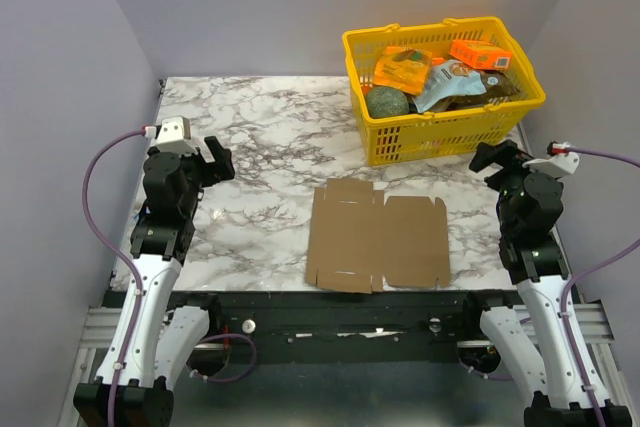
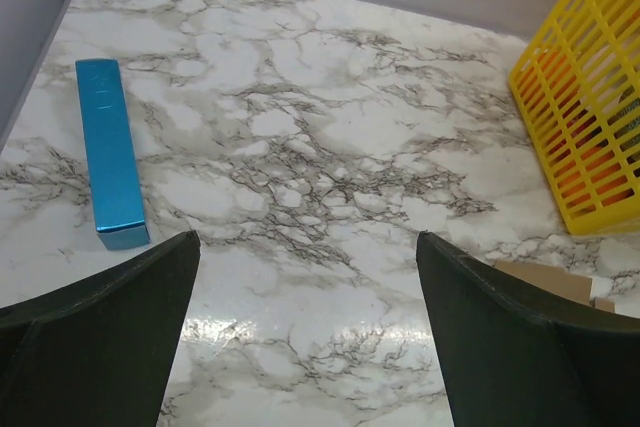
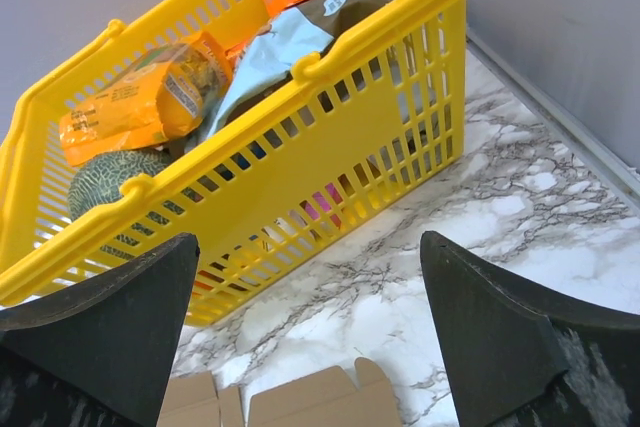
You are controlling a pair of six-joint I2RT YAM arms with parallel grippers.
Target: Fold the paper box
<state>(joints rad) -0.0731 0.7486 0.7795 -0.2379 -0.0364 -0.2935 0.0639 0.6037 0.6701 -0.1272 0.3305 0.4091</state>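
At the near edge of the marble table (image 1: 270, 137), between the two arms, the paper box (image 1: 378, 235) is laid flat and unfolded, with its flaps and tabs spread out. It is touched by neither gripper. The left gripper (image 1: 215, 159) is held above the table's left side, well apart from the sheet; its jaws are seen spread wide in the left wrist view, and nothing is held between them. A blue strip (image 2: 110, 152) is seen lying flat on the marble beyond the left finger, near the table's left edge. The right gripper (image 1: 492, 157) is held above the right side, just beyond the sheet's far right corner, its jaws likewise spread wide and empty. Farther back, at the far right, a yellow basket (image 1: 440, 132) is set on the table. It is filled with orange packets (image 3: 140, 97), an orange box (image 1: 481, 53), a pale blue pouch (image 3: 265, 57) and a green melon (image 1: 386, 102).
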